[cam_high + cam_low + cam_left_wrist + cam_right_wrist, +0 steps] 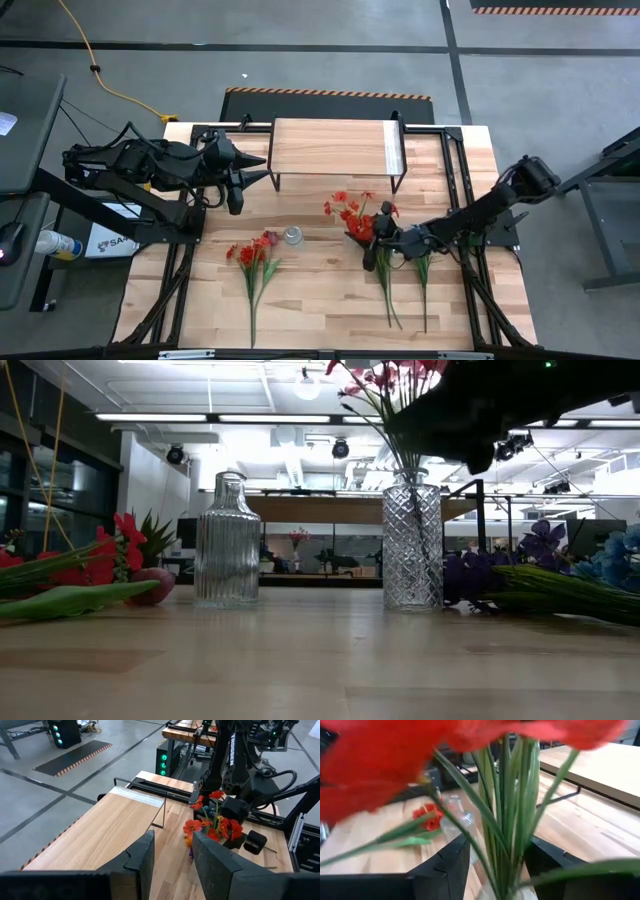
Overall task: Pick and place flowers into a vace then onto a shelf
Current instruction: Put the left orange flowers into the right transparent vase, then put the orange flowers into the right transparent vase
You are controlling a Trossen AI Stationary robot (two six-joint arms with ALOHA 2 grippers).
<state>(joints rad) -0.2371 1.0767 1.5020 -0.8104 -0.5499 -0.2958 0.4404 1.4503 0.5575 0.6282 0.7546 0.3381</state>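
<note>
A bunch of red flowers (352, 212) stands with its green stems down in a cut-glass vase (412, 540) near the middle of the table (320, 300), just in front of the shelf (330, 148). The right gripper (372, 240) is at this bunch; in the right wrist view its two fingers (442, 865) sit on either side of the stems with gaps showing, so it looks released rather than clenched on them. A second, ribbed empty vase (227, 542) stands to one side of the first. More red flowers (254, 262) lie flat on the table near the left front, and purple and blue flowers (560, 575) lie on the right side beside the filled vase. The shelf stands at the back of the table with nothing on its board. The left gripper (250, 168) hovers beside the shelf's left end, its fingers apart and holding nothing.
</note>
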